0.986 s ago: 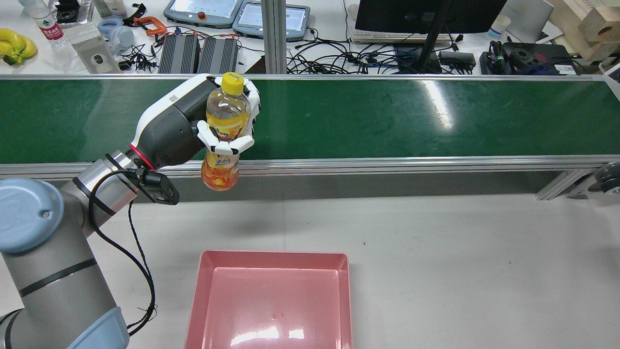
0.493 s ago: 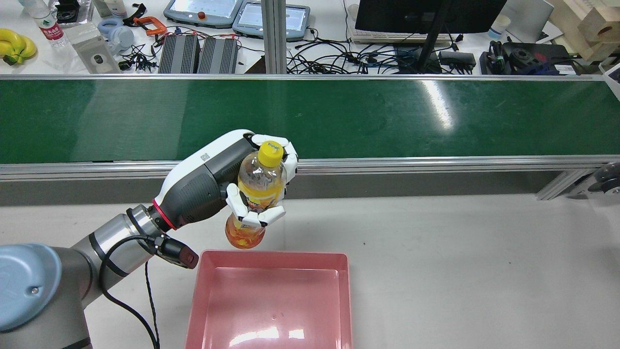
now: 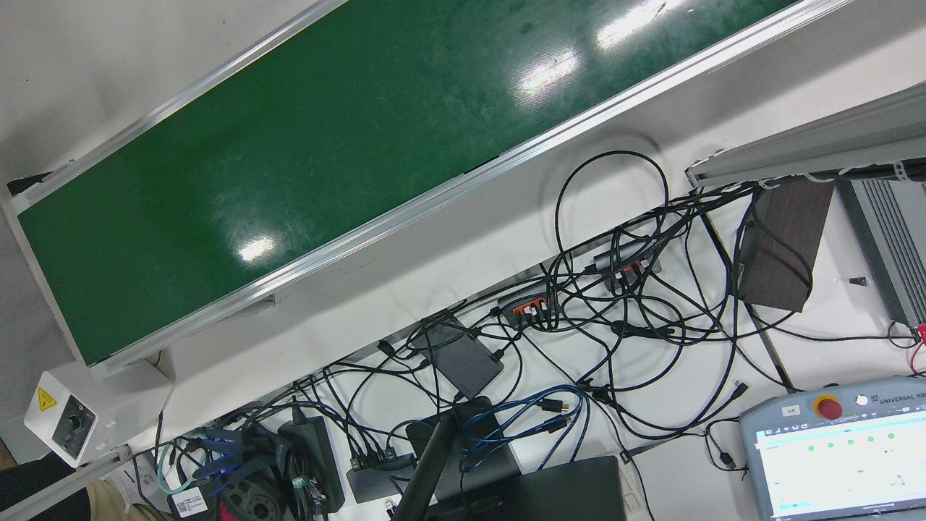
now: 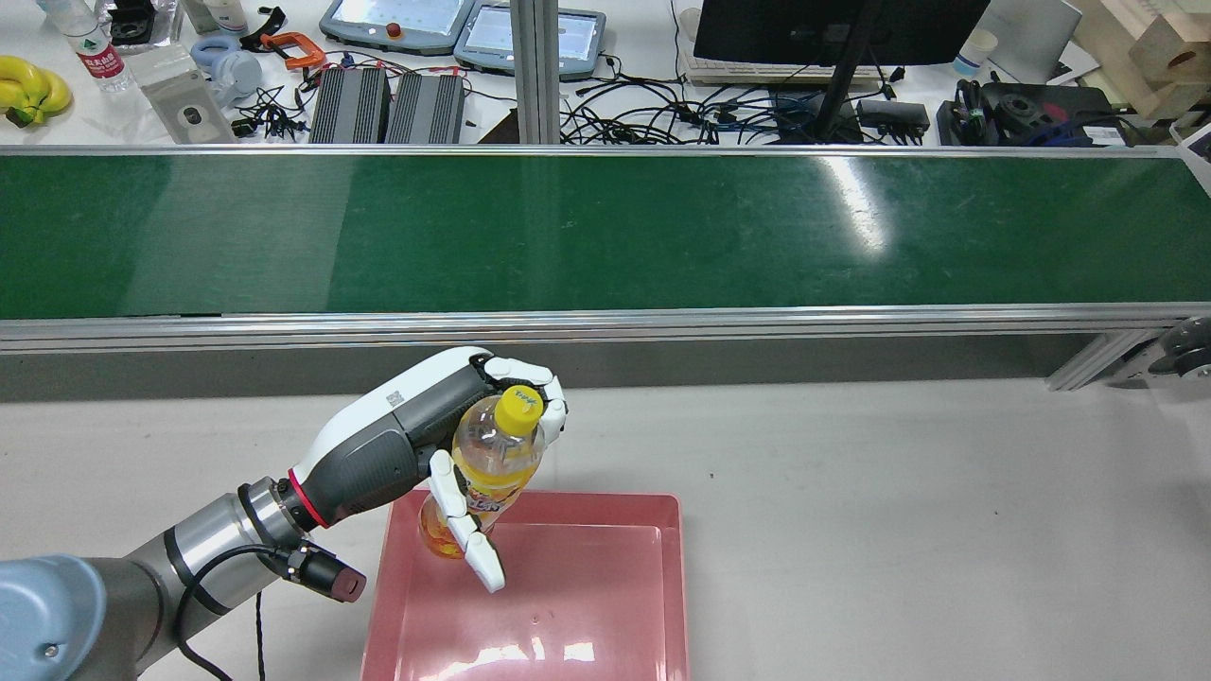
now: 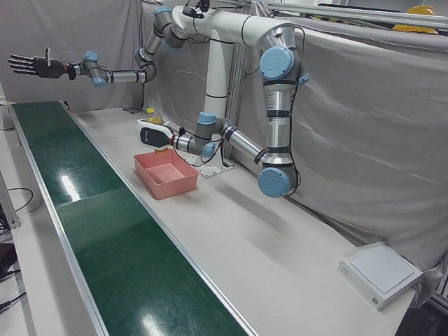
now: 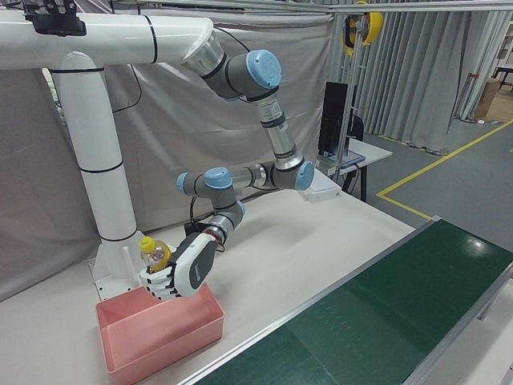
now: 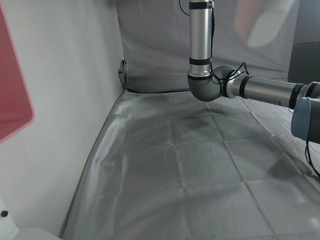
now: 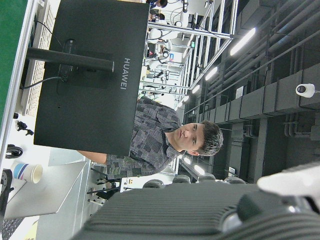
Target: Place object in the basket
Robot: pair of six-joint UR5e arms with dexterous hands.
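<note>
A clear bottle (image 4: 494, 463) of orange drink with a yellow cap hangs tilted over the far left corner of the pink basket (image 4: 587, 497). My left hand (image 4: 407, 449) is opening round it from the left. Its fingers curl round the bottle's neck, and one finger (image 4: 470, 541) points straight down along the bottle. The right-front view shows the bottle (image 6: 151, 255) and the left hand (image 6: 186, 273) just above the basket (image 6: 172, 343). In the left-front view my right hand (image 5: 29, 65) is open, fingers spread, high above the far end of the belt, away from the basket (image 5: 171, 178).
The green conveyor belt (image 4: 662, 232) with its metal rails runs across the table beyond the basket. Cables, a monitor (image 4: 833, 28) and pendants lie behind it. A white box (image 5: 381, 273) sits at the table's far corner. A person (image 8: 165, 142) sits behind the monitor.
The left hand has carried the bottle from above the belt back and down to the basket's far left corner. One finger that was wrapped round the bottle now points straight down.
</note>
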